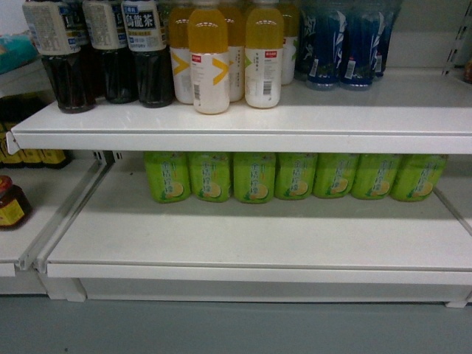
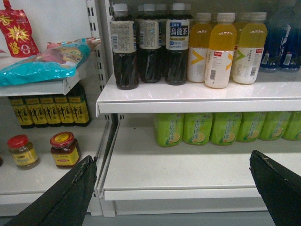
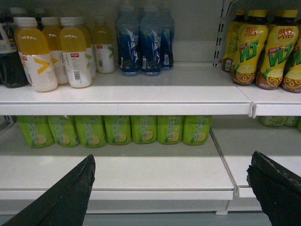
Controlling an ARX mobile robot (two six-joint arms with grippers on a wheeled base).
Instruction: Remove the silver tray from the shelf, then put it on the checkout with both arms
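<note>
Nearest to us, the left gripper (image 2: pixel 174 188) shows in its wrist view as two black fingers (image 2: pixel 70 197) rising from the bottom corners, spread wide with nothing between them; our right gripper (image 3: pixel 171 188) shows the same way, fingers (image 3: pixel 66 197) wide apart and holding nothing. Neither gripper appears in the head view. Just past the fingers we see a grey floor strip (image 1: pixel 236 328), then the white lower shelf (image 1: pixel 243 240), its front part bare, with a row of green bottles (image 1: pixel 295 175) standing along the back. Above it the upper shelf (image 1: pixel 243 118) carries dark tea bottles (image 1: pixel 103 51) at left, yellow-orange juice bottles (image 1: pixel 209 59) in the middle, one of them set forward of the others, and blue bottles (image 1: pixel 343 44) at right. In the left wrist view, the neighbouring bay to the left holds two red-lidded jars (image 2: pixel 65 149), a row of dark bottles with yellow labels (image 2: pixel 47 110) behind them, a teal packet (image 2: pixel 42 63) on a higher ledge and a red pouch (image 2: pixel 16 30) hanging above. In the right wrist view, the bay to the right holds yellow lemon-drink bottles (image 3: pixel 263 47). We cannot find the silver tray in any of the three views, and the checkout is likewise out of sight.
</note>
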